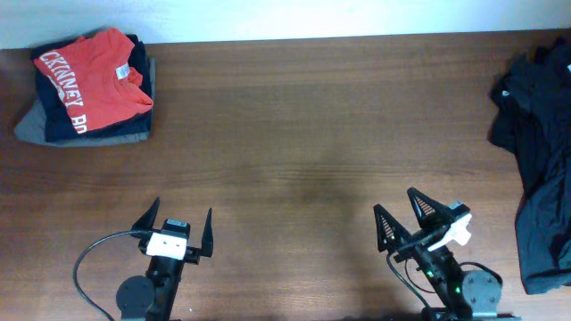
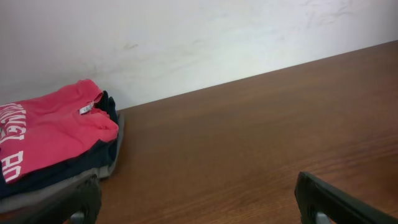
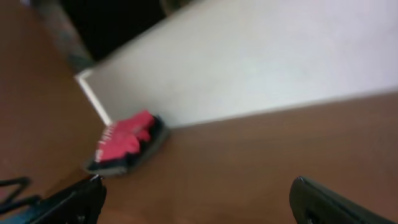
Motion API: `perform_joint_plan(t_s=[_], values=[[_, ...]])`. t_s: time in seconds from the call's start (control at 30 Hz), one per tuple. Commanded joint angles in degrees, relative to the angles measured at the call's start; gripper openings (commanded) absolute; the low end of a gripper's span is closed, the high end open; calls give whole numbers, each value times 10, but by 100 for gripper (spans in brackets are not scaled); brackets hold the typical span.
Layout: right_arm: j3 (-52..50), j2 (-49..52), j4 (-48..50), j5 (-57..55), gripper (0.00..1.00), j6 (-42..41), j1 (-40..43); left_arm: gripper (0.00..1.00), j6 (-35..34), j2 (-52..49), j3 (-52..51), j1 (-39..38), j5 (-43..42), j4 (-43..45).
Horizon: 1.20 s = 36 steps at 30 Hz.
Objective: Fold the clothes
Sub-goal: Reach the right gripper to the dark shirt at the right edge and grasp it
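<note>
Clothes (image 1: 542, 178) awaiting folding lie in a crumpled dark heap at the right edge of the table (image 1: 294, 134), running from its far side down toward its near side and partly cut off by the overhead frame. Individual garments cannot be told apart within the heap; neither wrist view shows it. At the table's far left corner sits a folded stack (image 1: 85, 116) topped by a red shirt (image 1: 94, 76) with white lettering, with darker and grey layers beneath it. The middle of the table is bare wood.

Left gripper (image 1: 183, 209) and right gripper (image 1: 394, 201) both hover over the table's near edge. Their fingers are spread wide and grasp nothing. The right gripper is the nearer of the two to the heap, yet well apart from it.

Handling, as judged: the fabric looks light, limp and without stiffness, so it will sag from any single hold and drag its neighbours along if the layers are tangled. It is not fragile, and it should slide readily on the smooth wood. A pinch on an exposed outer fold of the topmost garment seems the sensible first hold. From there it could be drawn to the middle of the table and spread flat. After that, a hem or shoulder corner for each gripper would give control of the fold.
</note>
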<state>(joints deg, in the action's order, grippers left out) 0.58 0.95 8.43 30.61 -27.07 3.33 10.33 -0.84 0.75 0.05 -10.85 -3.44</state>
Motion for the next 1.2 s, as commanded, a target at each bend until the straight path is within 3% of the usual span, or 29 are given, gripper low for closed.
perform_joint_plan(t_s=[0.0,0.13,0.27,0.37,0.5,0.77,0.9,1.03,1.17], values=[[19,0,37,5,99,-8,4,99,9,5,-2,3,6,-3],[69,15,26,-83,99,42,4,99,9,5,-2,3,6,-3],[146,95,-9,-173,99,115,5,99,9,5,-2,3,6,-3],[224,204,-42,-227,99,169,5,99,9,5,-2,3,6,-3],[351,387,-111,-339,99,172,15,99,9,5,-2,3,6,-3],[673,769,-281,-343,99,193,105,99,9,5,-2,3,6,-3],[821,906,-373,-343,99,196,143,99,9,5,-2,3,6,-3],[894,988,-379,-344,99,200,178,99,9,5,-2,3,6,-3],[901,1031,-328,-343,99,238,207,99,9,5,-2,3,6,-3]])
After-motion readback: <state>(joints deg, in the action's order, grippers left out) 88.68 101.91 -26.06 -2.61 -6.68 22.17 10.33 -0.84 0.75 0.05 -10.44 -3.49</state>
